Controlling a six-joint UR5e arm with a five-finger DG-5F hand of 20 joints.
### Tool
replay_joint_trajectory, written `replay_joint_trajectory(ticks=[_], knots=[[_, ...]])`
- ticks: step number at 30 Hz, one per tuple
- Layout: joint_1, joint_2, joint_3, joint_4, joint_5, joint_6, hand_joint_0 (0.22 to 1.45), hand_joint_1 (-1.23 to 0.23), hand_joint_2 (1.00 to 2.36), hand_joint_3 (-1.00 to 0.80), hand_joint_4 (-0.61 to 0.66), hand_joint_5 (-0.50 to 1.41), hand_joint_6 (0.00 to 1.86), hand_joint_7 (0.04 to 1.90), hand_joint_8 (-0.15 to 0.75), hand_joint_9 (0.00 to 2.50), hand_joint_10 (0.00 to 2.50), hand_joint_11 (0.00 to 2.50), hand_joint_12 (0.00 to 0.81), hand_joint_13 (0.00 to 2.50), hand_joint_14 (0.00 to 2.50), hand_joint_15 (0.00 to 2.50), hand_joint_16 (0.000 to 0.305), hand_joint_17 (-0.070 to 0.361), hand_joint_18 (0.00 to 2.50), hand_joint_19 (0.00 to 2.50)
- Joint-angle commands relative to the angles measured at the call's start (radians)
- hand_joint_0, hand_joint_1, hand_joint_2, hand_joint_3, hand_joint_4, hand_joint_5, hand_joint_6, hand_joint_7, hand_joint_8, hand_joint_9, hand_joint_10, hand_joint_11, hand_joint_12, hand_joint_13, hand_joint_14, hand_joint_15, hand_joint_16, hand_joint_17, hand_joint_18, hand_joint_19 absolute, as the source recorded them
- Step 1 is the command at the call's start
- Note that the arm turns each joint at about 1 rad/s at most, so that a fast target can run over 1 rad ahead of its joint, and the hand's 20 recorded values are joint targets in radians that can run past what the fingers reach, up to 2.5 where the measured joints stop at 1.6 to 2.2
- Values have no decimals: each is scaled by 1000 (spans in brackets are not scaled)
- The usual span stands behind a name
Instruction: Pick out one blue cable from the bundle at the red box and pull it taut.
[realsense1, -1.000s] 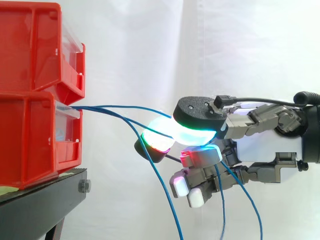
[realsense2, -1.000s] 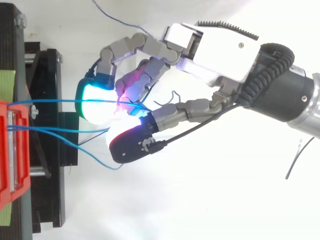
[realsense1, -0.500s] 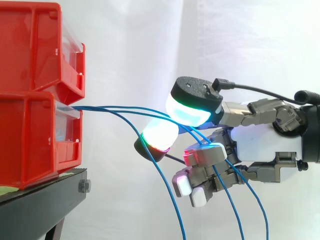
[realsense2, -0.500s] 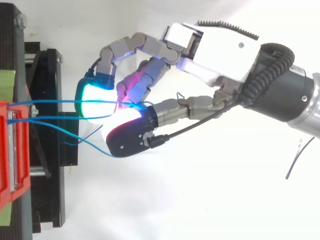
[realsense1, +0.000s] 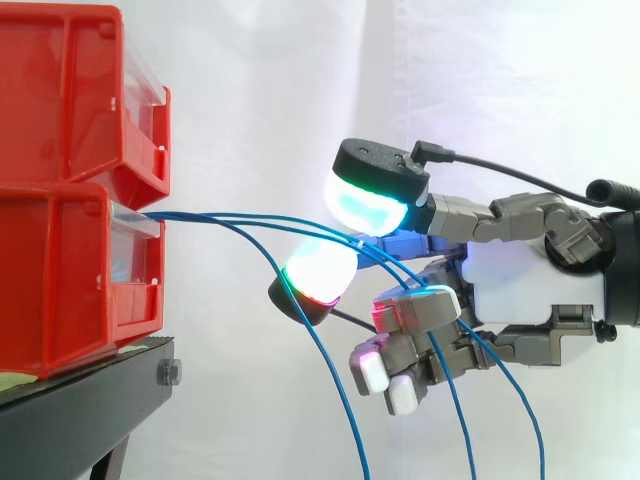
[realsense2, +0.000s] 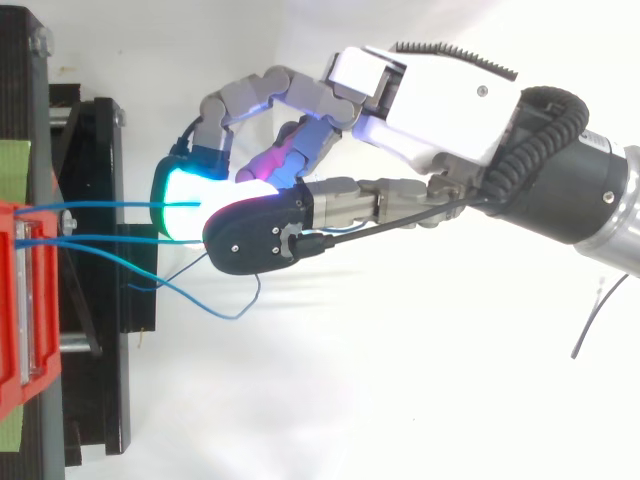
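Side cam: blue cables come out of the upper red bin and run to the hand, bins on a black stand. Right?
No. The side view shows the blue cables leaving the lower red bin, just beneath the upper red bin. The rest holds: they run to the hand, and the bins sit on the black stand.

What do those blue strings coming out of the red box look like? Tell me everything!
They are blue cables: a few thin, smooth, bendy wires. They leave the front of the lower red box together and fan apart toward the robot's hand. One sags early and drops out of the side view's bottom; others pass through the hand, then hang down too. From above, one makes a loose loop beside the hand. Whether the hand grips any cannot be told.
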Motion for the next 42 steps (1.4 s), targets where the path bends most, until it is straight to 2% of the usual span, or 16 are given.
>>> replay_joint_trajectory(ticks=[1, 7, 16, 26, 34, 42], knots=[[0, -1, 0, 0, 0, 0, 624, -554, 1006, -438, -2, -141, 806, 958, 222, 1333, 22, 1637, 342, 977, 31, 914, 49, 110, 703, 938], [0, 1, 1, 0, 0, 0, 612, -669, 1008, -401, 11, -144, 781, 999, 228, 1217, 27, 1468, 352, 874, 31, 855, 50, 113, 640, 933], [0, 1, 1, 3, 0, 0, 610, -687, 1010, -367, 0, -145, 784, 988, 232, 1109, 31, 1283, 360, 735, 29, 716, 51, 114, 612, 924], [0, -1, 0, 2, 0, 0, 600, -758, 1023, -107, -19, -154, 853, 1004, 242, 1031, 32, 1207, 362, 627, 25, 641, 52, 116, 565, 878], [0, -1, 0, 2, 0, 0, 617, -841, 1021, -149, -33, -160, 863, 988, 235, 982, 33, 1165, 359, 569, 25, 597, 52, 118, 512, 854], [2, 1, 0, 0, 0, 0, 714, -947, 1013, -341, -119, -170, 879, 1023, 222, 955, 33, 1163, 346, 535, 24, 545, 53, 118, 524, 777]])
